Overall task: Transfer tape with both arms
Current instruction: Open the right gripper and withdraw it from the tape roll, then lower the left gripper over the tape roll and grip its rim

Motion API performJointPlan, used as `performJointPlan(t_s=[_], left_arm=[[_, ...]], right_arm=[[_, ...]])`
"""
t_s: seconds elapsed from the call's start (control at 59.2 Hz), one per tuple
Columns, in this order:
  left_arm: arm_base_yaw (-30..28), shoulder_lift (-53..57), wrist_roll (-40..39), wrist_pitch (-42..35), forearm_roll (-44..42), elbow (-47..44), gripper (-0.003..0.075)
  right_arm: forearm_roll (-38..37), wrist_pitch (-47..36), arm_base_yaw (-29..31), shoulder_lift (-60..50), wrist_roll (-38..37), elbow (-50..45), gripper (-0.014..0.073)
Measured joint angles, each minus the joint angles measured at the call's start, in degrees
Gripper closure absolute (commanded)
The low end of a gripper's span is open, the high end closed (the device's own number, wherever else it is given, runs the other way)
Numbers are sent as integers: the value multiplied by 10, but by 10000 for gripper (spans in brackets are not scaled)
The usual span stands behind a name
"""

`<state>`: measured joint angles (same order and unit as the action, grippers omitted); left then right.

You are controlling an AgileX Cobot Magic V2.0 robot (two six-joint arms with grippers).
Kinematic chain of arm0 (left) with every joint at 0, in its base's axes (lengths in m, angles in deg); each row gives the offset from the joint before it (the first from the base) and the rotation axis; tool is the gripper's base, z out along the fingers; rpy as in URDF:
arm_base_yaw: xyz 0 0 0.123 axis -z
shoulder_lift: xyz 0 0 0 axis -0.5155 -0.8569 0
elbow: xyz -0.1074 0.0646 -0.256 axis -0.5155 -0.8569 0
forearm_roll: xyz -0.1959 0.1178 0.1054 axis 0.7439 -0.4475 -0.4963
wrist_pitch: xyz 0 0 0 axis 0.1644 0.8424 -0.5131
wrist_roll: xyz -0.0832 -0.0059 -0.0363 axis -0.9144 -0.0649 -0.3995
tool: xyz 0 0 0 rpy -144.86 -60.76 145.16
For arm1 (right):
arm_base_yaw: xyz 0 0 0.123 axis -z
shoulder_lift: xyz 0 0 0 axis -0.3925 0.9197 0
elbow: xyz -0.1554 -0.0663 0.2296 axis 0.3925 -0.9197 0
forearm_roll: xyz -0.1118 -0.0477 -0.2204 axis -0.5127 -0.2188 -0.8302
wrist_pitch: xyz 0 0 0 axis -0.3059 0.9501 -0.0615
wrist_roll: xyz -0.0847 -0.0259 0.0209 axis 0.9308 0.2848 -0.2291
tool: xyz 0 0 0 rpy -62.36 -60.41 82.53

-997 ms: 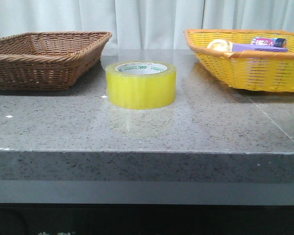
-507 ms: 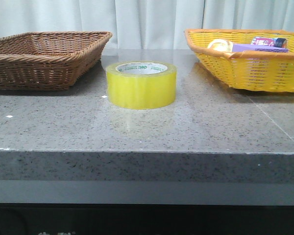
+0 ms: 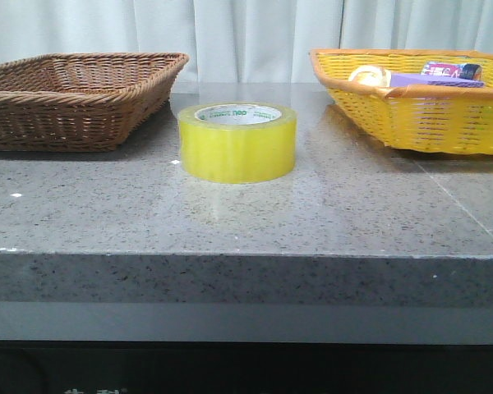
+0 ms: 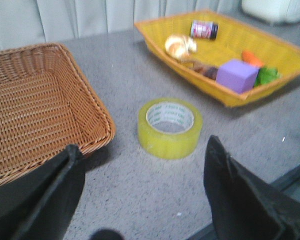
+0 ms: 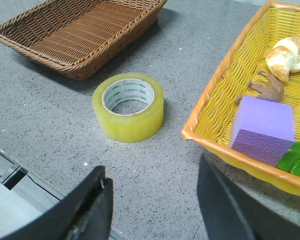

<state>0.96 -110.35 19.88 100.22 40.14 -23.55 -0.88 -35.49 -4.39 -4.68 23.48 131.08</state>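
Left tool and right tool both gape wide, holding nothing, each hovering apart from the tape, which lies flat on the surface between brown basket and yellow basket.

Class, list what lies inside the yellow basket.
In the yellow basket: purple block, croissant, brown figure, green leaves, dark jar, something orange. Anything beneath them is hidden.
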Motion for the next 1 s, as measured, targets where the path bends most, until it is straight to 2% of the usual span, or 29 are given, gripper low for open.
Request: performJointPlan(t_s=[0.49,0.845,0.997], left_arm=[[0,-311,132,187,6,237,228],[0,-503,283,300,90,402,224],[7,-559,330,315,105,457,210]], right_arm=[[0,0,0,0,0,0,181],[0,0,0,0,0,0,181],[0,0,0,0,0,0,181]])
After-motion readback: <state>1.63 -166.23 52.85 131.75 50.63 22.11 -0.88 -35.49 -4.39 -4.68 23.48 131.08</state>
